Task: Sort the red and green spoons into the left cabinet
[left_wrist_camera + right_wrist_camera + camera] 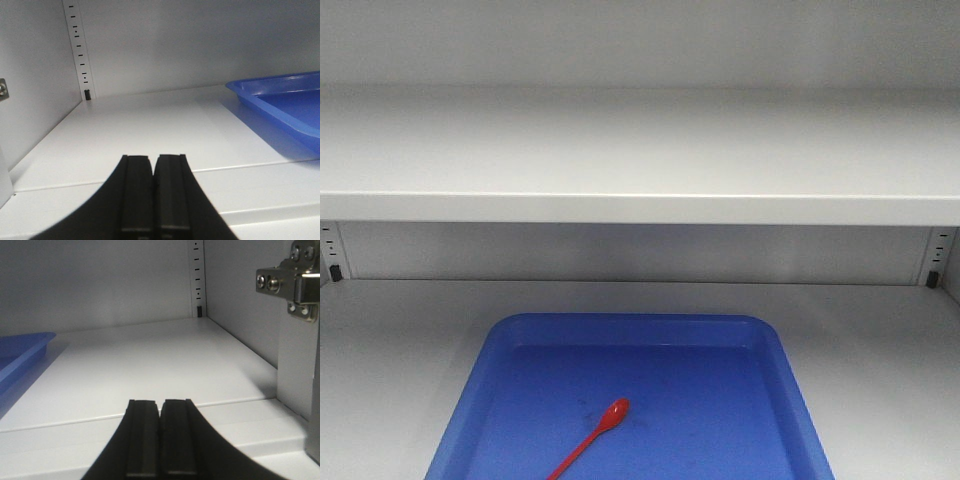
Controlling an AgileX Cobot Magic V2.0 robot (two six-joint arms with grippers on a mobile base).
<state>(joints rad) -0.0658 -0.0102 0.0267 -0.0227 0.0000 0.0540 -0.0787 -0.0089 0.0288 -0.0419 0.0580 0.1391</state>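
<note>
A red spoon [592, 438] lies in the blue tray [782, 370] on the lower floor of the pale grey cabinet, bowl toward the back, handle running to the front left and off the frame's bottom. The green spoon is out of view. My left gripper [152, 159] is shut with nothing between its fingers, low over the cabinet floor left of the tray [280, 97]. Right of the tray [20, 352] my right gripper [160, 402] hangs shut and empty too. Neither gripper shows in the front view.
A horizontal shelf [640, 208] spans the cabinet above the tray. Peg-hole rails stand at the back corners [80, 50] [198, 275]. A metal door hinge [292, 285] sits on the right wall. The left wall [30, 90] is close to my left gripper.
</note>
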